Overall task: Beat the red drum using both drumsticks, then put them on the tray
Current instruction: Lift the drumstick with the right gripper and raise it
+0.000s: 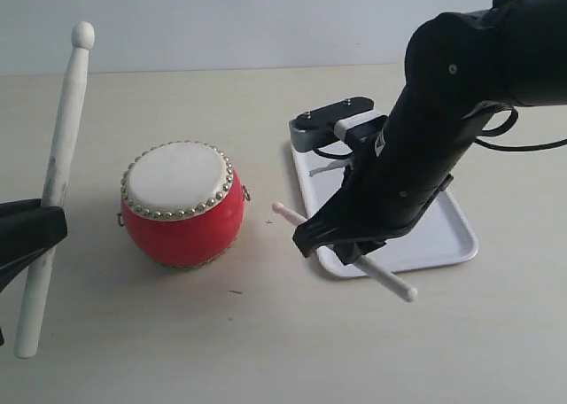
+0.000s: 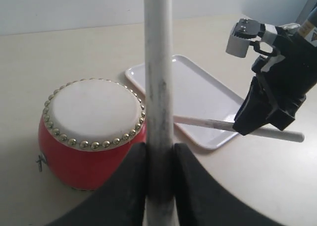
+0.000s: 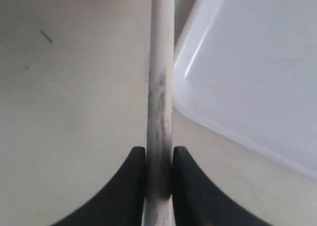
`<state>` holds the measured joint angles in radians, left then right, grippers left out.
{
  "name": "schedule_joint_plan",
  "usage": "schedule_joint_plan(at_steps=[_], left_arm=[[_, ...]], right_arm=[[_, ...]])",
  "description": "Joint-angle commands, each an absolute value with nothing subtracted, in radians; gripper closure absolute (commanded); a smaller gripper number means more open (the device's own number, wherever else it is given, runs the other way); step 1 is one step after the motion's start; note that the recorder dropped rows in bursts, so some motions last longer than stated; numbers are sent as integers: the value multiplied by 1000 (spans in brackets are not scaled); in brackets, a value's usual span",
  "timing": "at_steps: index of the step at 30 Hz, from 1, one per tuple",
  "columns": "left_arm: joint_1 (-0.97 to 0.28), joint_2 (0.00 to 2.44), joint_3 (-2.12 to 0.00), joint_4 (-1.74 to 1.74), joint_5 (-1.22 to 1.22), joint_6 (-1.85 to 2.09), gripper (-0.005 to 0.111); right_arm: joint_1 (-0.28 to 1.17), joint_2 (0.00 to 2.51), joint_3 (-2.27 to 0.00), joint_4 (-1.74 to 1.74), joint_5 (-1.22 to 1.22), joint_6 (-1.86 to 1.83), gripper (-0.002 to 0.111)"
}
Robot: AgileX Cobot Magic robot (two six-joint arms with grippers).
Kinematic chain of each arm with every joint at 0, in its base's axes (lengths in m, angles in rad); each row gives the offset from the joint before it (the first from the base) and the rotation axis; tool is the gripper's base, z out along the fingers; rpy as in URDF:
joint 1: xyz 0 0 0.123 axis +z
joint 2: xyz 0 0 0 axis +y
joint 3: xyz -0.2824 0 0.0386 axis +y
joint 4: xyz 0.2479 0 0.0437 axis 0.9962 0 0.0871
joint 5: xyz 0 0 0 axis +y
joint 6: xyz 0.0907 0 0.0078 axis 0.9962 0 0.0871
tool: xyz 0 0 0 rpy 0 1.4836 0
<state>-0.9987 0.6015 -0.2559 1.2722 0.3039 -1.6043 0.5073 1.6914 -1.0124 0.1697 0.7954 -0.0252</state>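
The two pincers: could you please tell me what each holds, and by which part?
The left pincer grips one drumstick on its scuffed shaft, nearer the butt end; the right pincer grips the other drumstick about mid-shaft.

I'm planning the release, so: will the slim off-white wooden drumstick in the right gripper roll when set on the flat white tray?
Probably it can roll: the slim off-white wooden drumstick looks round and smooth. The low raised rim of the flat white plastic tray should stop it. Clamped in the right gripper it shows no bend, so it seems stiff.
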Motion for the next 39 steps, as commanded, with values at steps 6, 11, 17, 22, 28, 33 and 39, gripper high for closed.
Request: schedule_joint_plan(at_steps=[6,11,17,22,28,33,39], left_arm=[[-1002,593,-255,1281,310,-1599,107],[-1002,593,-255,1281,310,-1599,107],[-1002,593,-255,1281,310,-1599,107],[-1002,593,-255,1281,310,-1599,107],[-1002,593,-255,1281,310,-1592,107],[-1002,593,-255,1281,310,-1592,107],[-1002,593,-255,1281,310,-1587,107]], right_arm=[[512,1796,-1018,247,769,-78,108],[512,1872,-1018,272,750,-103,108],[512,1924,-1018,275,738,-106,108],[512,1943,-1018,275,704,-113,108],[512,1945,-1018,272,704,-131,108],[512,1959,-1018,272,704,-131,108],[512,2009,-1018,252,704,-131,99]])
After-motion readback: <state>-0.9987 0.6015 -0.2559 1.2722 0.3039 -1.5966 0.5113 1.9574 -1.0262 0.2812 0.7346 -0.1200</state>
